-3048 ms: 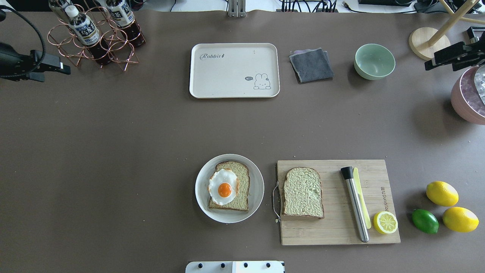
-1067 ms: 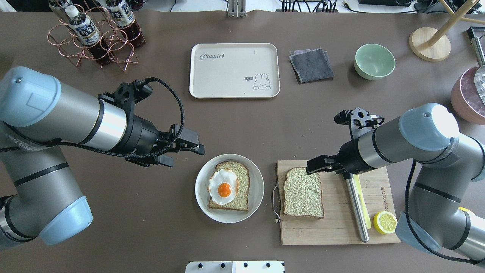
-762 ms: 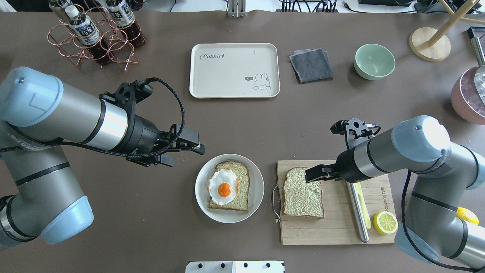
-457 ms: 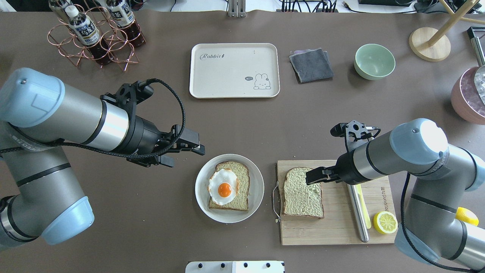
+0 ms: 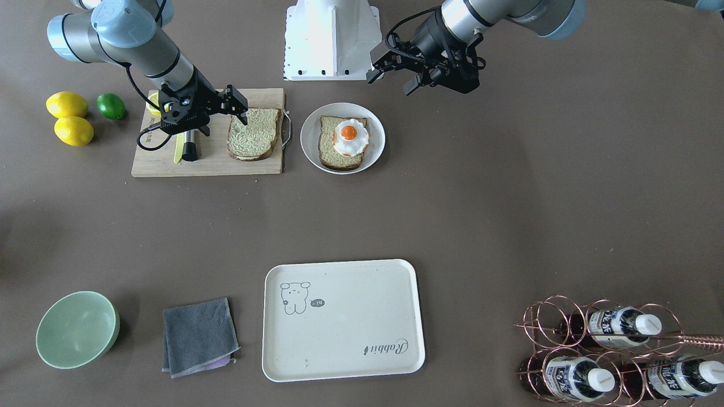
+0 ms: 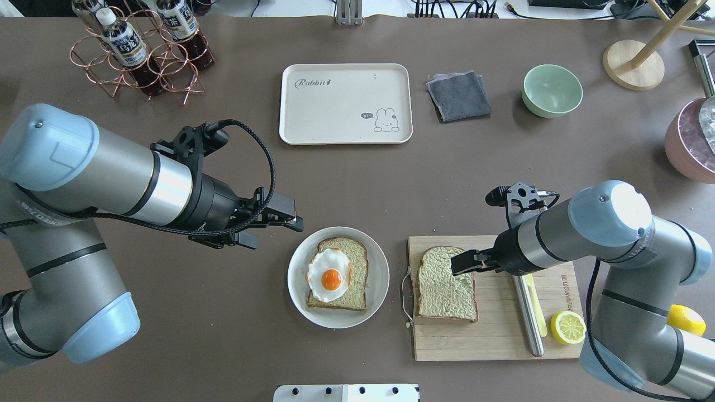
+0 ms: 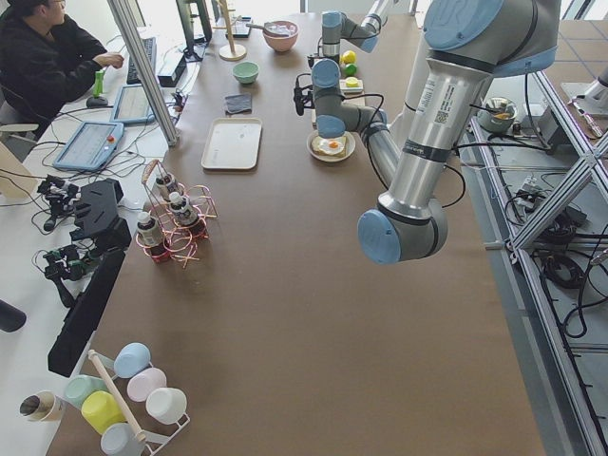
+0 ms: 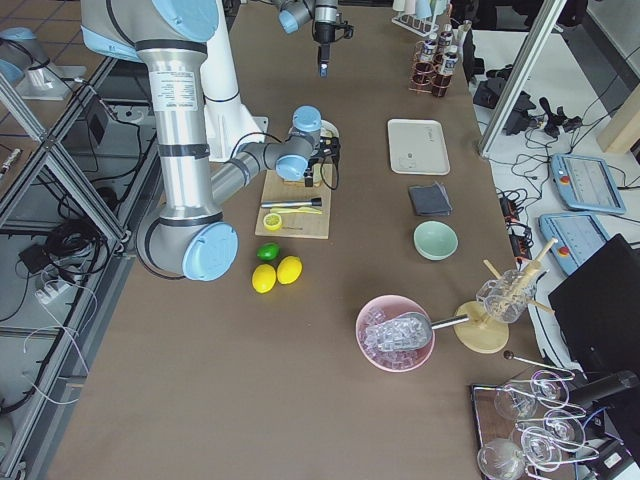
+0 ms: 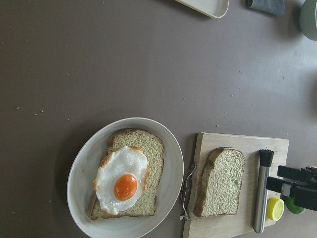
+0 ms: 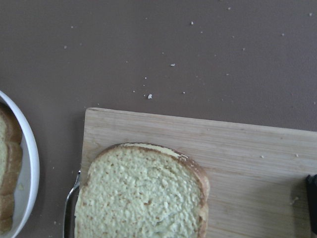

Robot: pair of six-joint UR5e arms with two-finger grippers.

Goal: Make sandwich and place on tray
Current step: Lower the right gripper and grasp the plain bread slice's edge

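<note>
One bread slice with a fried egg on top lies on a round white plate. A second slice lies on the wooden cutting board. The cream tray stands empty at the far middle. My right gripper is open and empty, hovering over the far right corner of the board slice. My left gripper is open and empty, above the table just left of the plate. The left wrist view shows plate, egg and board slice.
A steel muddler, a yellow knife and a lemon half lie on the board. A whole lemon lies right of it. A grey cloth, green bowl, bottle rack and pink ice bowl stand along the far side.
Both arms have come in from the sides. My right gripper has moved down and toward me over the board slice. My left gripper has moved in across the table to beside the plate.
</note>
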